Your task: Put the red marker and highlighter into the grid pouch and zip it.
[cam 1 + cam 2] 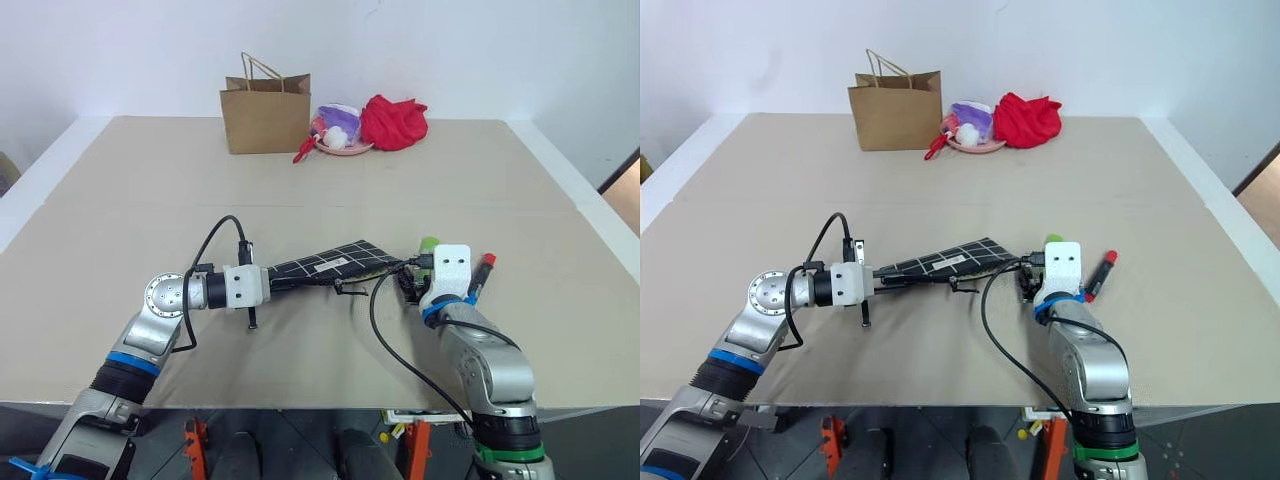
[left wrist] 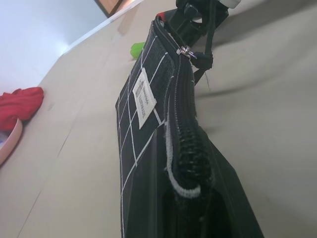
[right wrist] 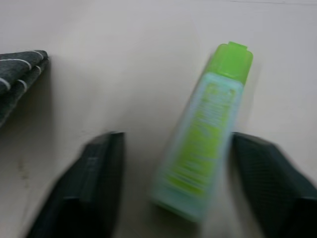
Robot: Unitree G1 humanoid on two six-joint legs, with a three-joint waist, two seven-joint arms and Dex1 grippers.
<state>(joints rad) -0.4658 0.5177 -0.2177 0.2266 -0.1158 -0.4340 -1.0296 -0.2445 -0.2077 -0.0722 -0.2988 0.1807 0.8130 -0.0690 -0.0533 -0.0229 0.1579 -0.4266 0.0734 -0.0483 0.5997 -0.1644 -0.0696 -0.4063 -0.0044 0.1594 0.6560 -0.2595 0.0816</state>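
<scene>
Left eye view: on the left, the left pincer [image 1: 272, 285] is squeezed tight on the near-left end of the grid pouch [image 1: 335, 262] and holds that end up off the worktop [image 1: 120, 200]. The pouch is soft cloth, so it sags and bends. It looks light. Its zipper runs along the top edge, and the little pull [image 2: 185, 51] sits at the far end, away from the left pincer. Holding one end firmly, as now, should keep the pouch from sliding when something is pushed in.

To the right of the pouch lies the highlighter [image 3: 205, 134], flat on the worktop. It is short, fat and made of smooth hard plastic, so it will not squash, but it could slip or roll. The right pincer [image 3: 173, 186] hangs over it with one finger on each side. The fingers are about half open and do not touch it yet. I think the best place to pinch is the middle of the body, across its flat sides.

Just right of that arm lies the red marker [image 1: 484, 270]. It is thin, stiff and light, and nothing holds it.
</scene>
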